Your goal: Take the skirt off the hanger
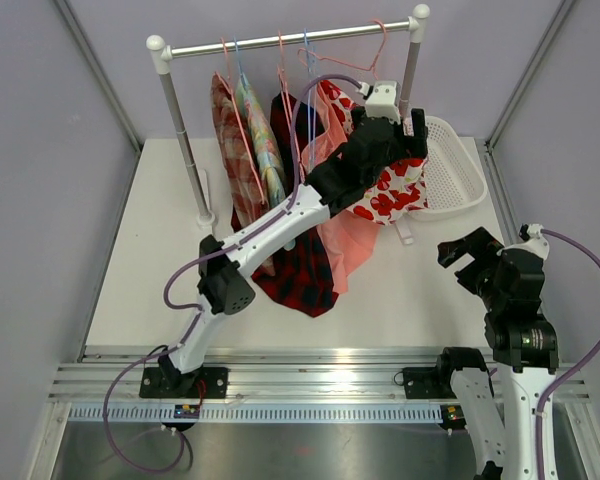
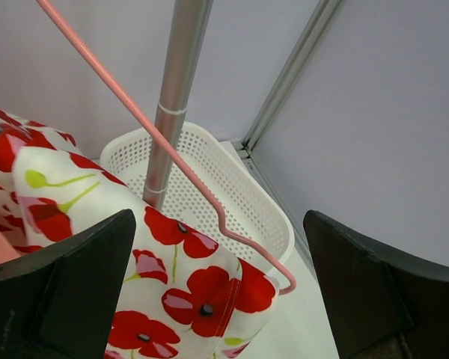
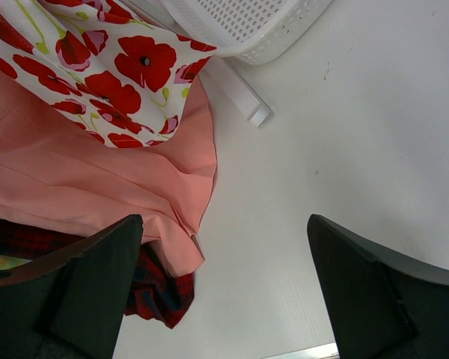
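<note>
Approach step: left gripper [image 2: 221, 295] open right at the poppy skirt [image 1: 390, 196] on the pink hanger [image 2: 172, 153], upper right of centre in the top view; right gripper [image 3: 224, 292] open, idle lower right; next, probably pinch fabric and pull it off the hanger.

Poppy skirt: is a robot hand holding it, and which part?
No, nothing is held. The left gripper is open near the poppy skirt, and the right gripper is open over the table.
</note>
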